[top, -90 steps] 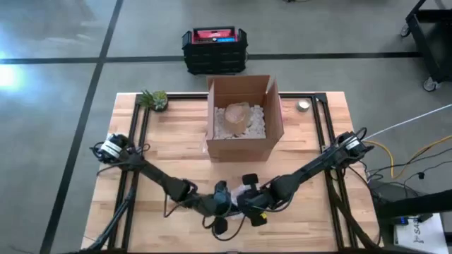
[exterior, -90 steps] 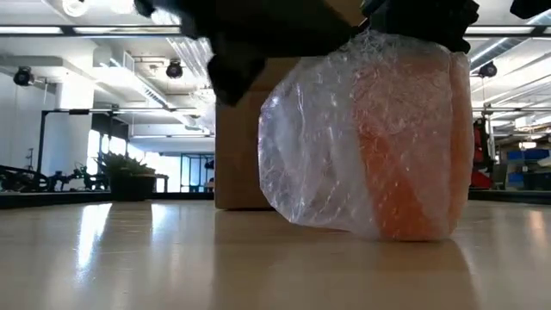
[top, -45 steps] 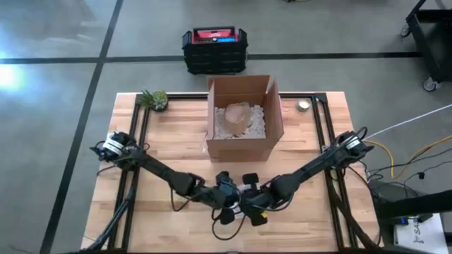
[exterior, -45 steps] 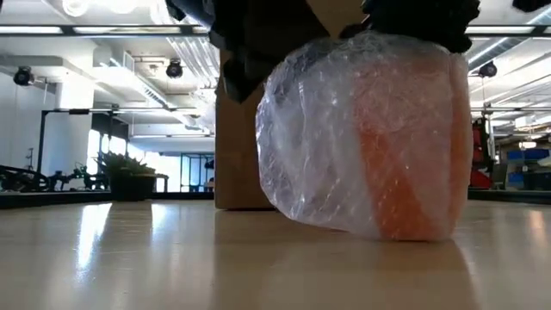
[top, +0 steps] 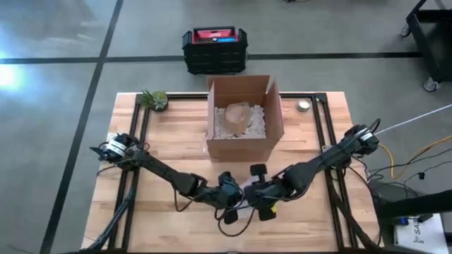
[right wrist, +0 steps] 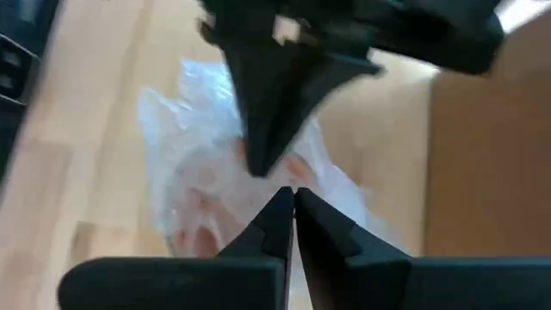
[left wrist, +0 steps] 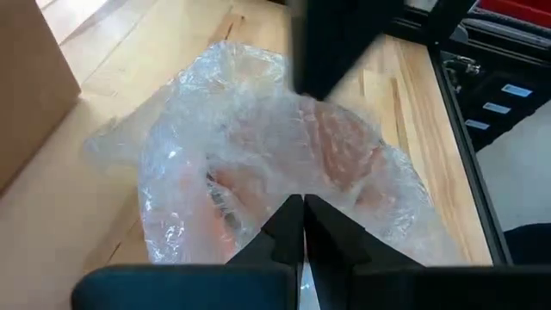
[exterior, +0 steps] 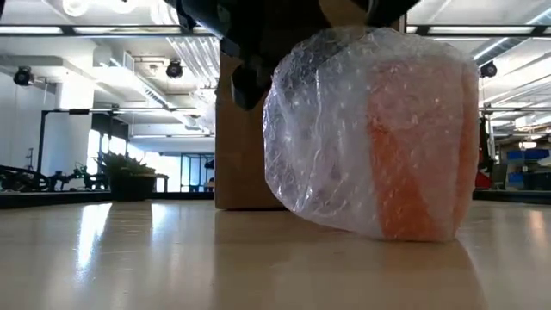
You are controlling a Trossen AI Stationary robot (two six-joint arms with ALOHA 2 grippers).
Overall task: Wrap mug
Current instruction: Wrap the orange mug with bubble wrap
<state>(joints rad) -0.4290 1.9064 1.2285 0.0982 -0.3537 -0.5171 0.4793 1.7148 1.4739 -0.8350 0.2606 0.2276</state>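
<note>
No legible writing anywhere; black/red case (top: 215, 48) on floor beyond table has a red top w/ a blue strip, text too small to read. Cardboard box (top: 241, 116) shows no print.

Mug (exterior: 405, 146): orange, fully inside clear bubble wrap (exterior: 336, 129). Low view: bundle stands on wooden table (top: 169, 141), orange body showing through film on one side, wrap bulging out loose and crinkled on the other, lifted slightly off the wood at that edge. Left wrist view: wrap (left wrist: 258, 164) rumpled, folds gathered over the top, orange patches seen through it. Right wrist view: same bundle (right wrist: 224, 189), blurred.

Location: near front-centre of table, between the two grippers, just in front of the open box. High view: bundle mostly hidden under the arms.

Left gripper (top: 231, 194): at bundle's left side, fingers (left wrist: 288, 226) pressed together, tips in the wrap; pinched film likely but can't confirm a grip. Right gripper (top: 260, 192): at bundle's right side, fingers (right wrist: 277, 215) closed tip to tip over the wrap; grip likewise not clear.

Box holds white packing fill and a pale wrapped item (top: 237, 113). Small potted plant (top: 154, 99) at table's far left corner; small round object (top: 303, 106) at far right.
</note>
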